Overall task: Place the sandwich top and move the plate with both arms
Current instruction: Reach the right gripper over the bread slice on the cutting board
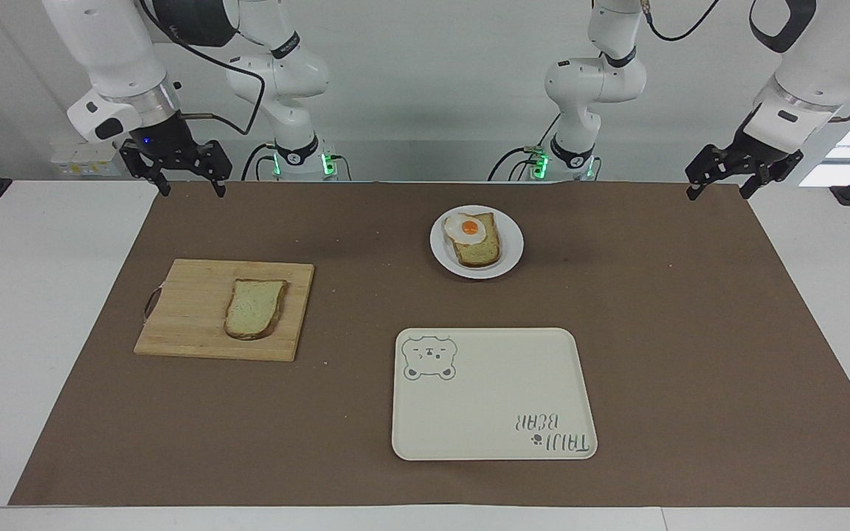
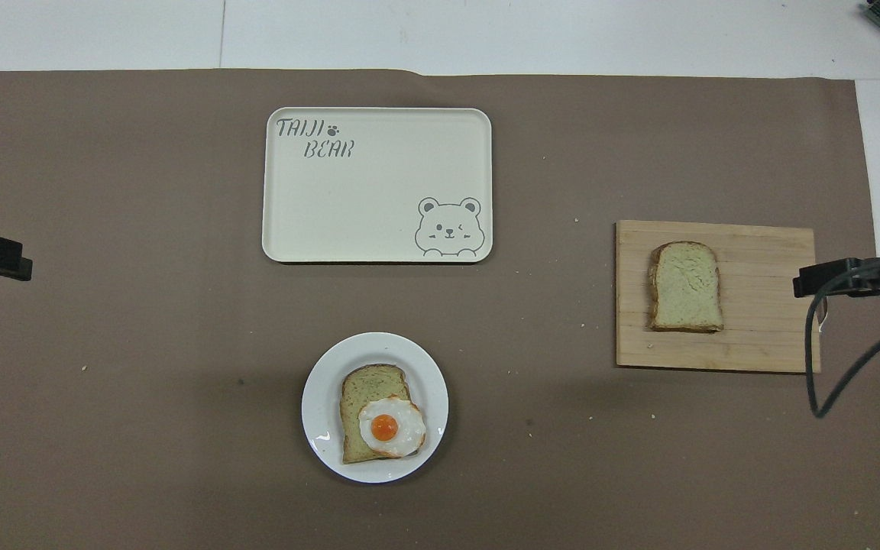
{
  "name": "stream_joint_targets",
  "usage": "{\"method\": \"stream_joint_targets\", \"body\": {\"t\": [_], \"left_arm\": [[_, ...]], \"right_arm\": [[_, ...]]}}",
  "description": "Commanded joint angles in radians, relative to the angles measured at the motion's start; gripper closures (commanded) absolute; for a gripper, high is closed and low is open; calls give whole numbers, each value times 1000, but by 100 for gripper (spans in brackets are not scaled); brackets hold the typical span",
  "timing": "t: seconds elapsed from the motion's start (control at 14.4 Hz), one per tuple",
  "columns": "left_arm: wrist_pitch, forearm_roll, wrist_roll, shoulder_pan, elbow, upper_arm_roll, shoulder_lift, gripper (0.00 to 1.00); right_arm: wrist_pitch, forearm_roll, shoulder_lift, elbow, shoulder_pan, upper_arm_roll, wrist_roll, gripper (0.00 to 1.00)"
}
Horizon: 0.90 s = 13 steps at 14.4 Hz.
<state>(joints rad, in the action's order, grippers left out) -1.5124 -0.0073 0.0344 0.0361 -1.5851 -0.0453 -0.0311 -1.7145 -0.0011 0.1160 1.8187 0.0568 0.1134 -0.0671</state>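
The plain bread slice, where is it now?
The sandwich top lies flat on the wooden cutting board, toward the right arm's end of the table.

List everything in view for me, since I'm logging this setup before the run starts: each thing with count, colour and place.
Sandwich top: one, pale tan with dark crust, on the cutting board.
Cutting board: one, light wood, toward the right arm's end.
Plate: one, white, mid-table, nearer the robots than the tray.
Egg toast: one slice with a fried egg, on the plate.
Tray: one, cream with bear print, nothing on it.
Mat: one, brown, covering the table.
Right gripper: black, open, raised over the mat's edge near the board.
Left gripper: black, open, waiting over the mat's corner.
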Motion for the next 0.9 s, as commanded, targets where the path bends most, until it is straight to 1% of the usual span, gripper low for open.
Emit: {"method": "stream_joint_targets", "body": {"t": [0.0, 0.14, 0.28, 0.35, 0.48, 0.55, 0.62, 0.69, 0.83], "left_arm": [[20, 9, -8, -12, 2, 10, -9, 0], [20, 7, -10, -12, 2, 10, -9, 0], [20, 9, -8, -12, 2, 10, -9, 0], [20, 9, -10, -12, 2, 10, -9, 0], [20, 9, -8, -12, 2, 10, -9, 0], [20, 9, -8, -12, 2, 10, -9, 0], [20, 9, -8, -12, 2, 10, -9, 0], [20, 9, -8, -12, 2, 10, -9, 0], [20, 9, -8, -12, 2, 10, -9, 0]], "right_arm": [[-126, 67, -19, 97, -35, -5, -69, 0], [-187, 102, -57, 108, -37, -5, -71, 0], [-239, 125, -128, 111, -37, -6, -91, 0], [-278, 150, -165, 116, -38, -5, -146, 0], [-368, 212, -212, 134, -54, -5, -279, 0], [-387, 231, -237, 137, -58, -5, -307, 0], [-408, 240, -265, 139, -60, -5, -330, 0], [-457, 242, -298, 143, -60, -5, -364, 0], [-534, 243, -331, 169, -61, -6, -430, 0]]}}
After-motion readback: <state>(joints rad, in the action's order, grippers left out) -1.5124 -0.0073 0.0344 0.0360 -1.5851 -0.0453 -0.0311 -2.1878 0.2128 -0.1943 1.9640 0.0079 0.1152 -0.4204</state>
